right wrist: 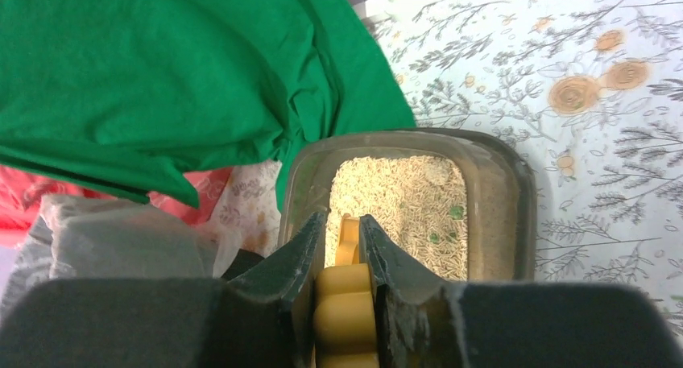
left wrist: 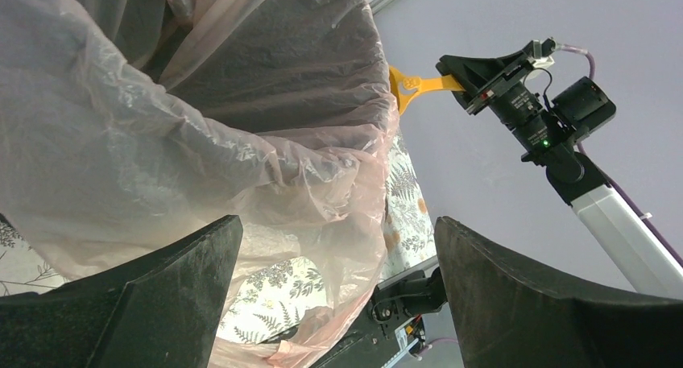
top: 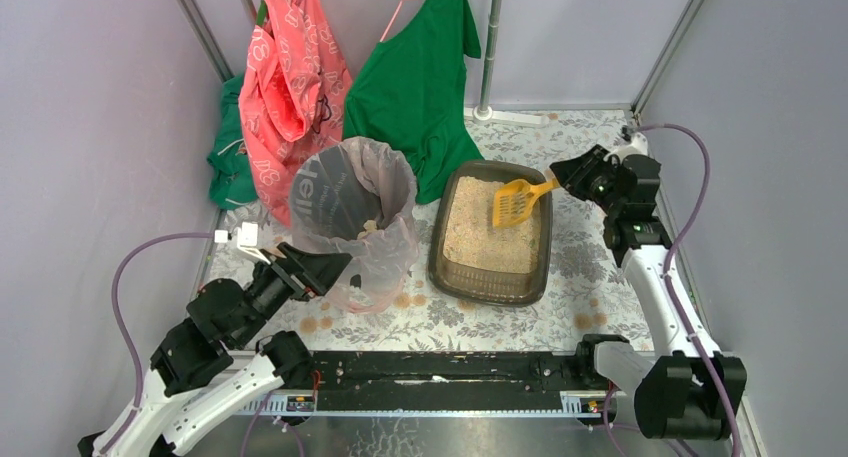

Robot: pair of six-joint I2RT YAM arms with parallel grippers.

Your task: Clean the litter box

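Note:
The litter box point(top: 447, 273), a dark brown-grey tray of beige litter, lies right of centre in the top view; it also shows in the right wrist view point(right wrist: 515, 207), with a few green bits in the litter. My right gripper point(top: 568, 177) is shut on the handle of the yellow slotted scoop point(top: 513, 204), whose head hangs over the tray's far right part. In the right wrist view the scoop handle point(right wrist: 345, 303) sits clamped between the jaws. My left gripper point(top: 322, 274) is open, its jaws at the bag of the round bin point(top: 352, 202).
The bin's clear pink bag point(left wrist: 242, 126) fills the left wrist view. A green shirt point(top: 415, 77) and a pink garment point(top: 290, 77) hang at the back; the shirt's hem reaches the tray's far left corner. A metal stand pole point(top: 490, 47) rises behind.

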